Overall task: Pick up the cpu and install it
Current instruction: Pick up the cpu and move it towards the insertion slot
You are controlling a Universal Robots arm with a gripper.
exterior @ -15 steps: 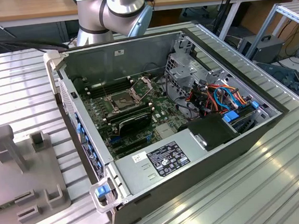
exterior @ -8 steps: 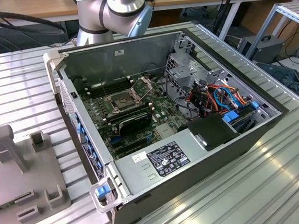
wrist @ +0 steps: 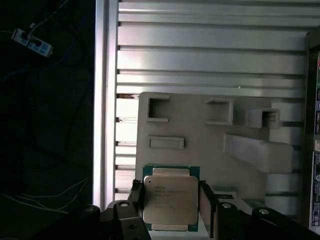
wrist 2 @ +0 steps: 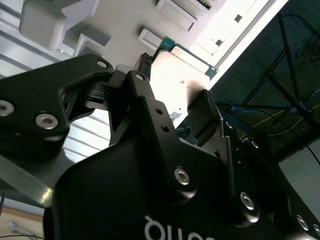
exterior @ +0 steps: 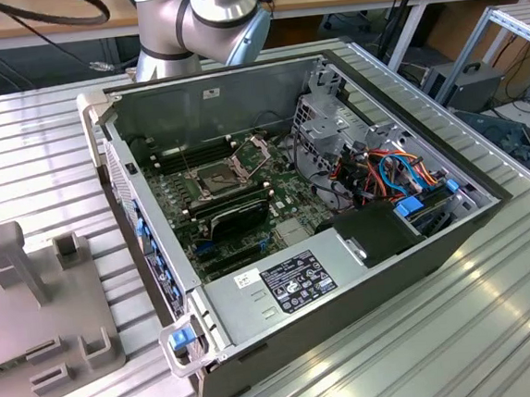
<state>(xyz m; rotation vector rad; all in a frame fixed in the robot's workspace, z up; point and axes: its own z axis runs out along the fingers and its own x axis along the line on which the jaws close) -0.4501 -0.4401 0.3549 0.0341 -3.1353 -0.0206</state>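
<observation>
Fingers (wrist: pixel 206 205) on flat, square metallic cpu (wrist: pixel 170 200)

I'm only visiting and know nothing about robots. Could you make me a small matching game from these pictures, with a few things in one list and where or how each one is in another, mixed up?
Things
1. cpu
2. computer case
3. grey tray
4. cables

Descriptions
A. blue and orange, inside the case
B. clamped in the gripper
C. lid off, lying on the ribbed metal table
D. beside the case, at the exterior view's left

Pairs: 1-B, 2-C, 3-D, 4-A
</observation>
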